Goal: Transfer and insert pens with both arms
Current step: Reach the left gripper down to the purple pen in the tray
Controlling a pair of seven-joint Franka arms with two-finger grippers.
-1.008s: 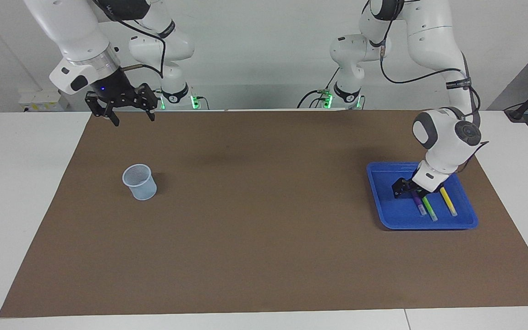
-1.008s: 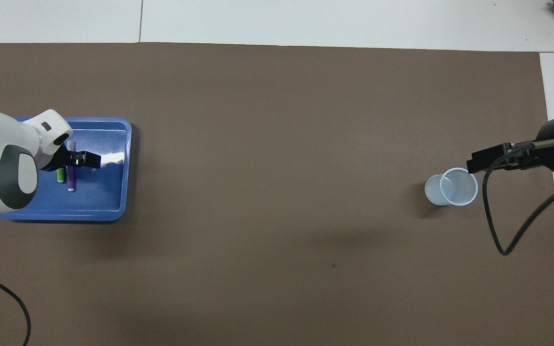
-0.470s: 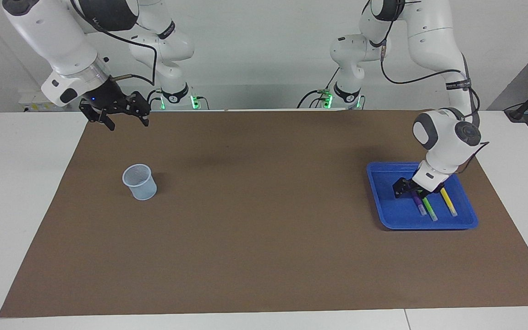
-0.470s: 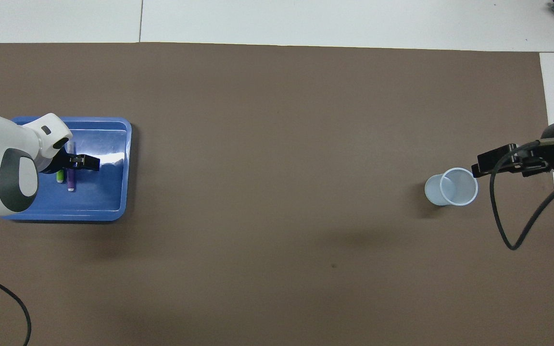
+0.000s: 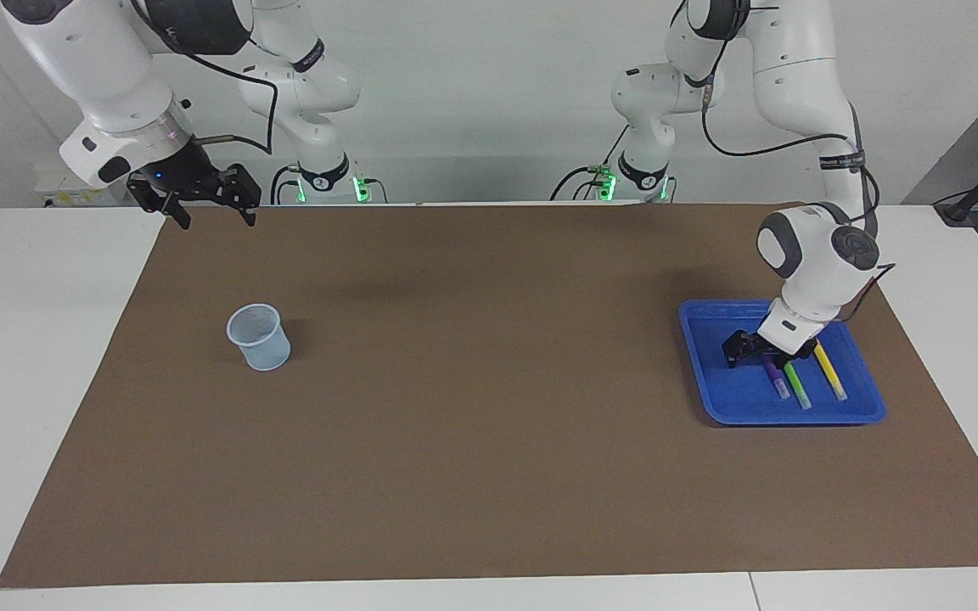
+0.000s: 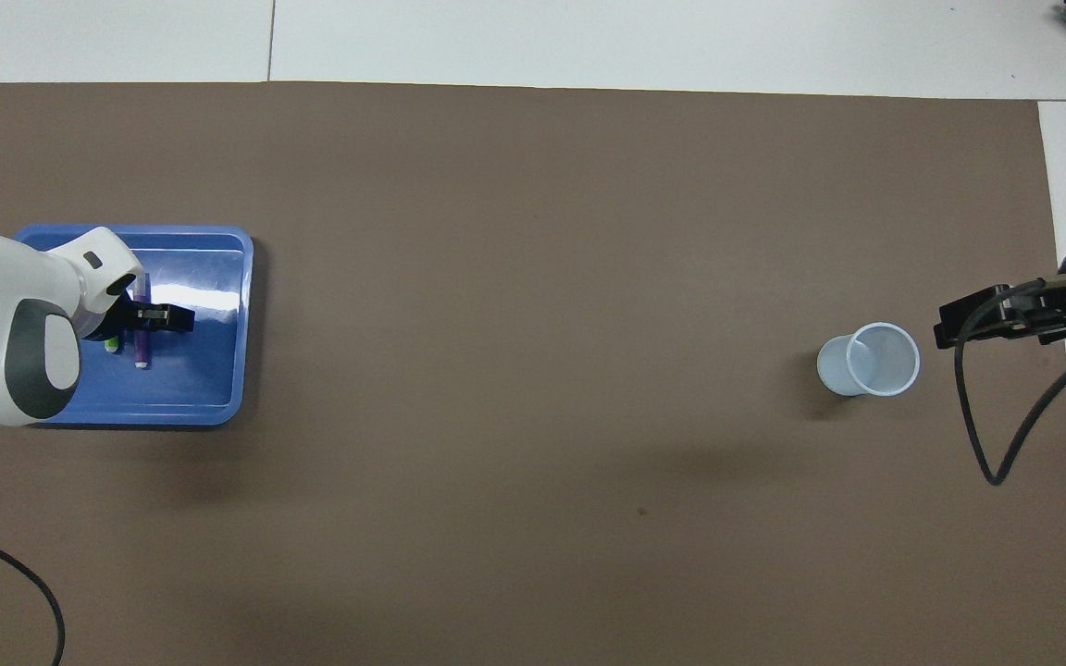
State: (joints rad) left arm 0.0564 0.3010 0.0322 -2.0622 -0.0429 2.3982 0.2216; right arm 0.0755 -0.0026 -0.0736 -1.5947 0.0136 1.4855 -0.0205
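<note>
The brown mat (image 5: 489, 390) is covering most of the white table (image 5: 39, 356), and both white arms are reaching over it from the robots' end. Clock directions here are read in the facing view with the mat's middle as the dial's centre.

The left arm (image 5: 803, 102) is bending down over the blue tray (image 5: 867, 416), which is lying at about three o'clock, at the left arm's end of the table. The right arm (image 5: 90, 68) is hanging raised at about ten o'clock, waiting near the mat's corner by the robots.

The pale cup (image 5: 259, 337) is standing upright on the mat at about nine o'clock, well apart from the tray.

The left gripper (image 5: 752, 354) is sitting low in the tray, at the robot-side end of the purple pen (image 5: 775, 378); whether its claw is open or clamping the pen, I cannot tell. The right gripper (image 5: 210, 216) is holding its fingers spread apart, with nothing between them.

Three pens are lying side by side in the tray, each pointing roughly toward five o'clock, cap ends away from the robots. The purple pen is lying toward the table's middle, the green pen (image 5: 795, 386) just beside it, and the yellow pen (image 5: 829, 373) a little apart toward the table's end.
</note>
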